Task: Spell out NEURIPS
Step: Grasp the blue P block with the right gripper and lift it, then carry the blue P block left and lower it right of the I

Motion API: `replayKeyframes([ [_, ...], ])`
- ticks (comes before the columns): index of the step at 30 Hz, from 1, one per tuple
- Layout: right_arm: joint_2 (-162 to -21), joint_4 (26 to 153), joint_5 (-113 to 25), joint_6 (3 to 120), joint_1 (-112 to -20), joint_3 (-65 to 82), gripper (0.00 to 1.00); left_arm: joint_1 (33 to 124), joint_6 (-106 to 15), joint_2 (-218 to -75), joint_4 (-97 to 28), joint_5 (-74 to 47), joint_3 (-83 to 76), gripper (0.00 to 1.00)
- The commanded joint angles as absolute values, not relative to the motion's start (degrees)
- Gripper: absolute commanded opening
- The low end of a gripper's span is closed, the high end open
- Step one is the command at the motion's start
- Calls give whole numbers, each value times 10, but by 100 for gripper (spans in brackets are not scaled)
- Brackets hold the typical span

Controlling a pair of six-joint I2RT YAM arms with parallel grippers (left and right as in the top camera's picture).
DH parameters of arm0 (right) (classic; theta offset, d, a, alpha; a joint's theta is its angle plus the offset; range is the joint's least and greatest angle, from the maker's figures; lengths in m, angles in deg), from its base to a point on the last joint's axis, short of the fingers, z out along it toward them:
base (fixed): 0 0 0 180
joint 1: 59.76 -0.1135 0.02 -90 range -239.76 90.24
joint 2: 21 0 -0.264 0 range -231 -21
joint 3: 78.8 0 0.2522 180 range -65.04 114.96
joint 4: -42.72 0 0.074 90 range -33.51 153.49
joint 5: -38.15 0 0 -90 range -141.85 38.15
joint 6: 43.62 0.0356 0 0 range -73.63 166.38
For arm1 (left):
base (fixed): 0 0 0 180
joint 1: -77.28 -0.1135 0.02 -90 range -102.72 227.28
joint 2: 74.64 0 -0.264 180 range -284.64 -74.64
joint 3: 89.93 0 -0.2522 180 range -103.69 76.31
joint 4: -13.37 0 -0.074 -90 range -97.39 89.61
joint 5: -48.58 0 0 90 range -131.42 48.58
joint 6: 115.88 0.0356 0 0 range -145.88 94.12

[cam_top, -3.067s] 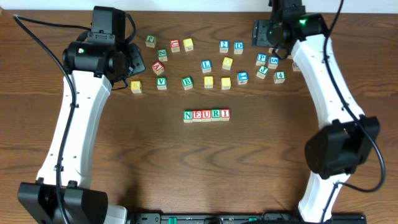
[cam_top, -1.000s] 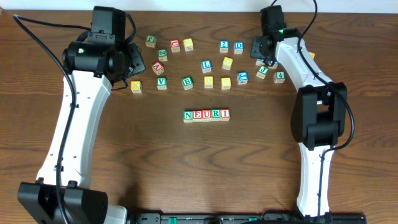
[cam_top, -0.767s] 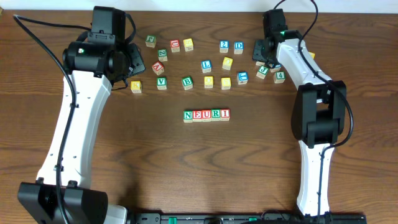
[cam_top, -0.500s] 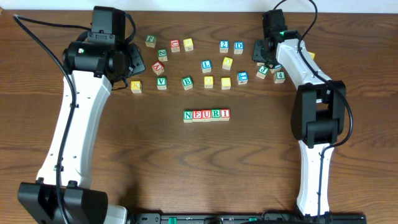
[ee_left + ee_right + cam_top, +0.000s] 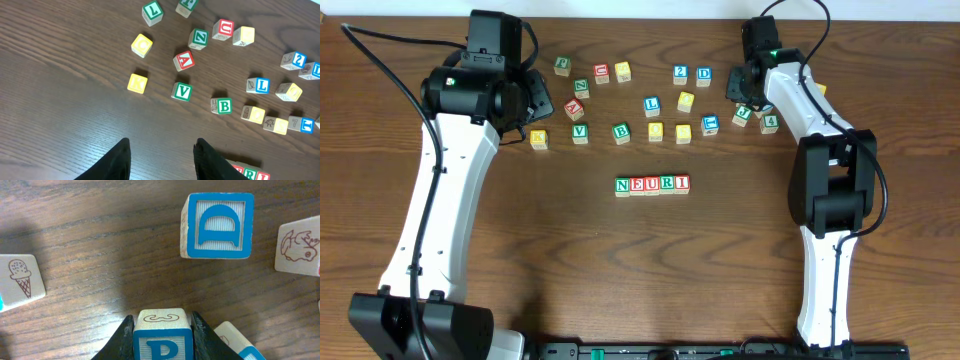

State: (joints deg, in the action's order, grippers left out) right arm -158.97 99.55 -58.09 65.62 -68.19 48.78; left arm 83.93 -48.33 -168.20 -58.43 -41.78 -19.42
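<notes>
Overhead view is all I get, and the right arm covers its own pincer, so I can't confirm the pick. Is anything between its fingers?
Observer: Yes. In the right wrist view, the right pincer has a finger against each side of the P cube, which has a blue letter on a pale face.
Operator: Is the neighbouring D in the way?
Observer: No. The D cube lies ahead of the P cube, apart from it and not touching.
Operator: And the left pincer?
Observer: The left wrist view shows the left pincer open with nothing between its fingers. The green V cube lies ahead of it.
</notes>
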Motion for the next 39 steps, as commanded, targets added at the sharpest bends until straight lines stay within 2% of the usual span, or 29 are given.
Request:
replayKeyframes([
  [1, -1552, 999, -583, 660, -681, 486, 22, 840, -482, -1691, -584, -425, -195, 41],
  [13, -1428, 1058, -547, 658, -681, 486, 21, 840, -482, -1691, -584, -425, -195, 41],
  [19, -1375, 1168, -480, 656, -681, 486, 21, 840, -482, -1691, -584, -425, -195, 41],
  [20, -1370, 1223, -470, 656, -682, 486, 21, 840, -482, -1691, -584, -425, -195, 41],
  [27, -1387, 1343, -472, 640, -696, 483, 20, 840, -482, -1691, -581, -425, -195, 41],
  [39, -1393, 1304, -472, 639, -732, 358, 19, 840, -482, -1691, -575, -425, -195, 41],
])
